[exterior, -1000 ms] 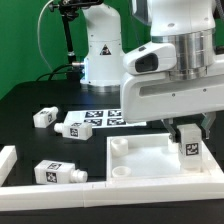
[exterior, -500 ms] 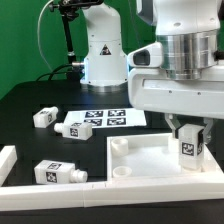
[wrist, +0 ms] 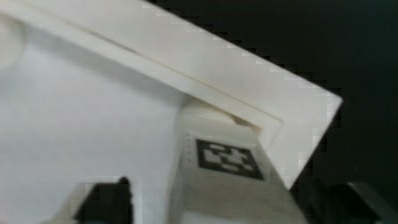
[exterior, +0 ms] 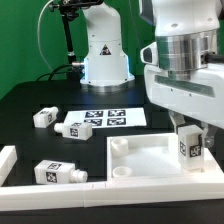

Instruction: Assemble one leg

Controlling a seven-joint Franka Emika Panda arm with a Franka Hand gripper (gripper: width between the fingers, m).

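A white leg (exterior: 188, 146) with a black-and-white tag stands upright at the corner of the large white square panel (exterior: 150, 160) on the exterior view's right. My gripper (exterior: 189, 138) comes down from above and straddles the leg. In the wrist view the leg (wrist: 231, 165) sits between the two fingers (wrist: 111, 200) and the jaws are closed on it. The leg's foot is in the panel's rimmed corner (wrist: 267, 115). Three more legs lie on the black table, two (exterior: 43, 117) at the left and one (exterior: 57, 171) nearer the front.
The marker board (exterior: 100, 122) lies flat behind the panel. The robot's white base (exterior: 105, 55) stands at the back. A white rail (exterior: 12, 160) runs along the left and front of the table. A raised socket (exterior: 120, 147) shows on the panel's left side.
The wrist and hand have turned in place over the last second. The leg stays upright in the same corner of the panel.
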